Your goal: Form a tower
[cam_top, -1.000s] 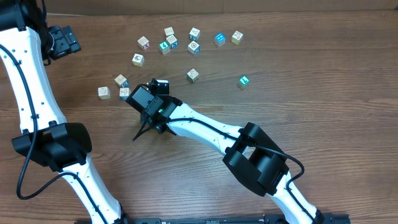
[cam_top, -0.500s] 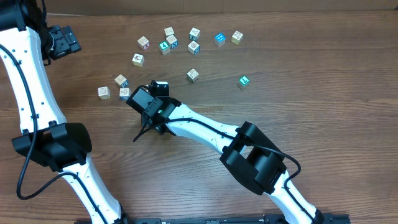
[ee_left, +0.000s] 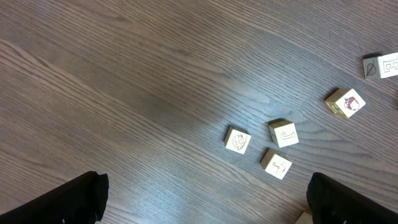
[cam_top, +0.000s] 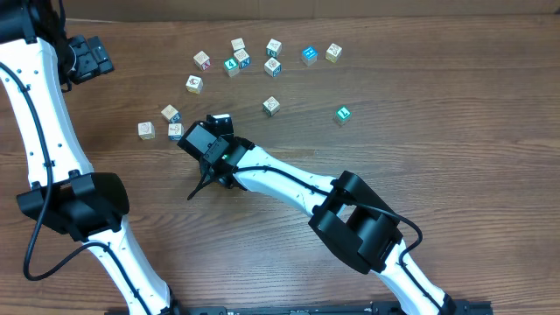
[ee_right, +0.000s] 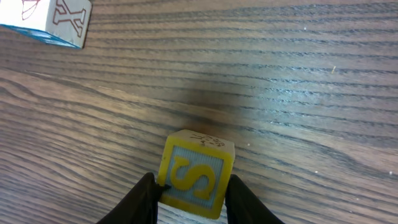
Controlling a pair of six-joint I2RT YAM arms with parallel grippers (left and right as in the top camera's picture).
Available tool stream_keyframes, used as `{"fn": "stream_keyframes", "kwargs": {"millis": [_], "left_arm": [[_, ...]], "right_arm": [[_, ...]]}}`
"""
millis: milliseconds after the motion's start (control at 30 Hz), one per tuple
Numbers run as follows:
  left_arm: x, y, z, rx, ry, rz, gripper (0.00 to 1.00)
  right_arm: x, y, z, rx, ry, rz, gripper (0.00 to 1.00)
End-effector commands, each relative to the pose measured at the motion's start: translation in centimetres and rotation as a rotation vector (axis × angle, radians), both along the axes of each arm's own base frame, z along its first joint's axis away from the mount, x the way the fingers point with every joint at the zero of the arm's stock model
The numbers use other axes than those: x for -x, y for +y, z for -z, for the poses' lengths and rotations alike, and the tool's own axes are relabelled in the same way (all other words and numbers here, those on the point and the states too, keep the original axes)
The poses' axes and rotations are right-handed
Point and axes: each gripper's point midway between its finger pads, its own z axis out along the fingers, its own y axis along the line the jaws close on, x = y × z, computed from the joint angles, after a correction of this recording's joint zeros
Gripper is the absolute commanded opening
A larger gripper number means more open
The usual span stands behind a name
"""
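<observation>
The right gripper (ee_right: pixel 193 186) held a yellow cube (ee_right: pixel 198 171) between its two fingers (ee_right: pixel 138 202). It was nearly closed, with the pads pressed against the cube from both sides. A big S showed on the face turned up toward the wrist. I could not tell whether the cube sat on the wooden table (cam_top: pixel 455 131) or hung just above it.

A single cube, cream on top with a blue face showing lower down, stood near that gripper. It was off to the side facing the left arm and apart from the fingers. A pale cube (cam_top: pixel 178 131) lay just beside the right wrist, and a second pale cube (cam_top: pixel 146 129) lay a little further out on the same side.

Seen from the right wrist, an X cube (ee_right: pixel 46 18) with a blue lower edge lay ahead and to the left of the fingertips. I could not say if that was the same cube. More loose cubes (cam_top: pixel 271 106) were scattered beyond the right gripper, on the side away from its own arm.

The left gripper (cam_top: pixel 87 57) hung well apart from the cream-topped cube and from the other gripper. Its jaws were spread wide with nothing between them, and a few cubes lay on the table ahead of it.
</observation>
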Motion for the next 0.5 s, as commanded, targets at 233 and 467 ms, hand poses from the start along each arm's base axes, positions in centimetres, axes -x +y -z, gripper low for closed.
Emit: {"fn": "stream_keyframes", "kwargs": {"millis": [233,467], "left_arm": [[-0.1,0.1,-0.6,-0.011,-0.019,-0.010,1.00],[-0.1,0.1,-0.6,-0.011,-0.019,-0.010,1.00]], "right_arm": [[-0.4,0.0,-0.6,0.017,-0.010,-0.017,0.60],[-2.0,0.5,-5.7,0.003,-0.082,-0.092,0.63]]}}
